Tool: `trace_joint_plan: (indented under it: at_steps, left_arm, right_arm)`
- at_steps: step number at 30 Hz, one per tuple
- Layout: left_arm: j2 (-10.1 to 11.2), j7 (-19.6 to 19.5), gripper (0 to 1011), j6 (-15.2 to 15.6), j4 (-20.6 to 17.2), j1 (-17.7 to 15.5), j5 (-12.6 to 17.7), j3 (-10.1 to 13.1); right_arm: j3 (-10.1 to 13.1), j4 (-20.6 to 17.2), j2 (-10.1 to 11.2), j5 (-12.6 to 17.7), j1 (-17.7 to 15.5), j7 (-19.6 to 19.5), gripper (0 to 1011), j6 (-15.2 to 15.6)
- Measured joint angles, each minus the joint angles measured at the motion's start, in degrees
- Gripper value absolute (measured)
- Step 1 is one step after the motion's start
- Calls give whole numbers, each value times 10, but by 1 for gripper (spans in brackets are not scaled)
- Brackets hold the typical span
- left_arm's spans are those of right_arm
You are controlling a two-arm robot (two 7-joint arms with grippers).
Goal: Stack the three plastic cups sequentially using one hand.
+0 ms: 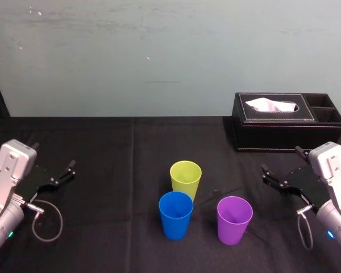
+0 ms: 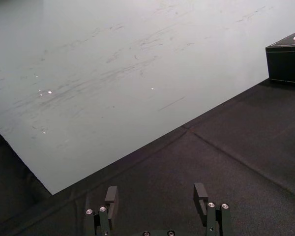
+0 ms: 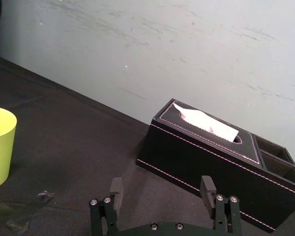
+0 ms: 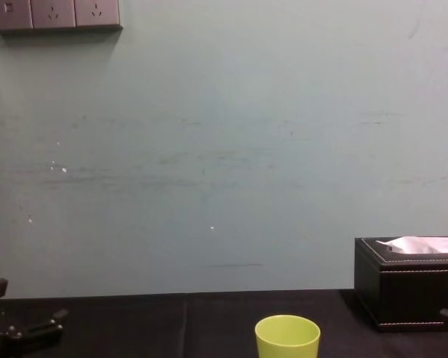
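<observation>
I see the lime-green cup [image 1: 186, 176], blue cup [image 1: 175, 213] and purple cup [image 1: 234, 219] set apart for easy picking. The left gripper [image 2: 156, 191] at nine o'clock and right gripper [image 3: 161, 182] at three both have their jaws spread.

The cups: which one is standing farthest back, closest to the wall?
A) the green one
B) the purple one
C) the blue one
A: in the head view the lime-green cup stands upright behind both the blue cup and the purple cup, which sit side by side in front of it.
</observation>
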Motion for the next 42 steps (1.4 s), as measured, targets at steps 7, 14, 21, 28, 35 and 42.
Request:
trace_joint_plan:
  at_steps: [7, 14, 21, 28, 35, 42]
  left_arm:
    - [0, 0, 1000, 0, 0, 0, 0, 0]
    - [0, 0, 1000, 0, 0, 0, 0, 0]
    - [0, 0, 1000, 0, 0, 0, 0, 0]
    - [0, 0, 1000, 0, 0, 0, 0, 0]
    - [0, 0, 1000, 0, 0, 0, 0, 0]
    - [0, 0, 1000, 0, 0, 0, 0, 0]
  right_arm:
    - [3, 0, -4, 0, 0, 6, 1000, 0]
    - [21, -32, -3, 18, -16, 27, 1000, 9]
    - [49, -88, 13, 47, -56, 43, 1000, 29]
    - [81, -144, 39, 71, -108, 58, 1000, 49]
    - [109, -188, 63, 95, -163, 77, 1000, 64]
    - [137, -218, 80, 112, -217, 89, 1000, 75]
